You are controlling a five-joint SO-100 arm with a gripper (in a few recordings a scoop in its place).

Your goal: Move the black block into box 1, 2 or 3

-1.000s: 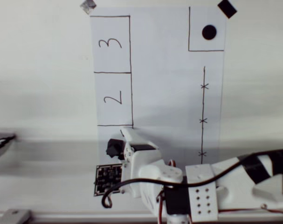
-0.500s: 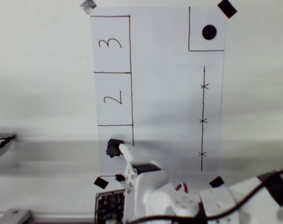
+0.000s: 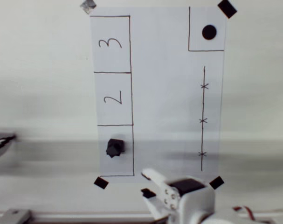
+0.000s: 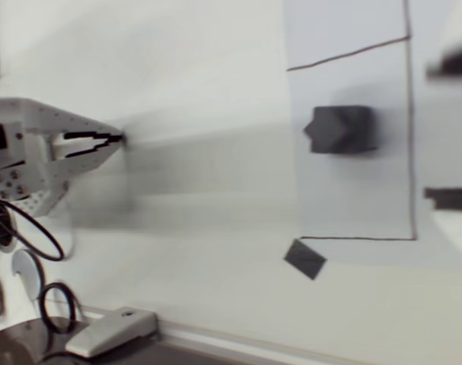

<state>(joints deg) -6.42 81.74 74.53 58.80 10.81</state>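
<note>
The white arm reached in from the bottom edge of the overhead view, at about six o'clock, and its gripper (image 3: 148, 184) pointed toward eleven o'clock, jaws parted and holding nothing, well apart from the black block (image 3: 115, 147). The block sat alone inside the lowest outlined box (image 3: 116, 150), below the boxes marked 2 and 3, on the white paper (image 3: 164, 93). The wrist view added a close look at the block (image 4: 342, 129), with a black tape square (image 4: 305, 258) at the paper's corner, toward seven o'clock from it.

tool (image 3: 147, 184) has let go of block (image 3: 115, 147), withdrawn.
</note>
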